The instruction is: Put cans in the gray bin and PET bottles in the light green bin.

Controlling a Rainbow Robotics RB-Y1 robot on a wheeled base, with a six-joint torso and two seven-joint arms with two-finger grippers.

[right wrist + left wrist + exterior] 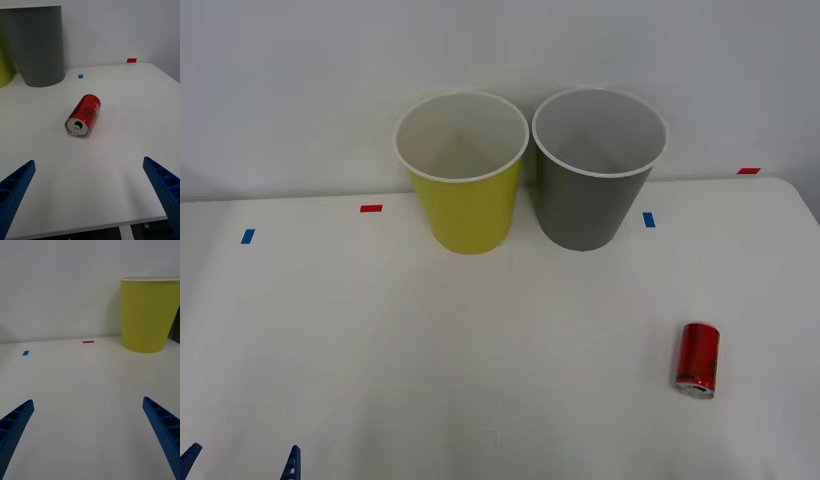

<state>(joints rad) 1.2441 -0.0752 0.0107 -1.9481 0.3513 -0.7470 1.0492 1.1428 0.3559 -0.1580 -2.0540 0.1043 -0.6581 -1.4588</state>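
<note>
White tabletop [430, 350] runs to a pale wall, with the light green bin [463, 180] and gray bin [595, 175] side by side at upper centre of the front view. Lower right lies the red can [698, 359] on its side, silver end toward the robot. The right gripper [90, 198], fingers spread wide and empty, faces it and looks nearer; the left gripper [88, 437] waits open at lower left.

Red can [699, 357] with silver ends; yellow-green bin [465, 205]; dark gray bin [588, 205], white rims.

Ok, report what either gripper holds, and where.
Nothing: both grippers, left and right, are open; the small red metal can lies untouched on the table.
</note>
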